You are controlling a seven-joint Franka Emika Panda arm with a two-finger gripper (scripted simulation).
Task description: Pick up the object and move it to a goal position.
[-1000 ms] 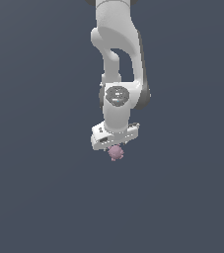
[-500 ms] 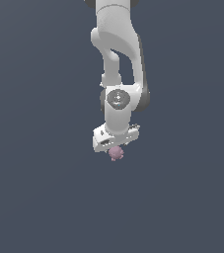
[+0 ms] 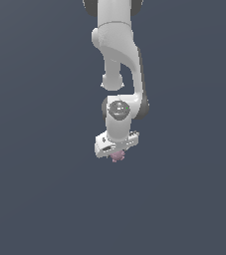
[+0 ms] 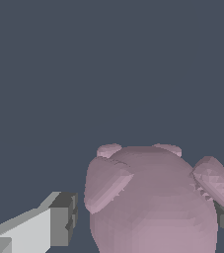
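Wrist view shows the pink lump [image 4: 153,202] filling the space between the hand's [image 4: 143,222] two fingers [image 4: 59,222], one at its 9 o'clock, one at 3 o'clock; whether they clamp it is unclear.

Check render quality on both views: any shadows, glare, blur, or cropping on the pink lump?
Exterior view: flat, even light on a plain slate backdrop, no cast shadow or glare; the pink object is tiny and soft-edged under the hand. Wrist view: sharp, no blur; the object fills the frame, faceted mesh visible on its knobs, cropped at the frame edge; both fingers show beside it.
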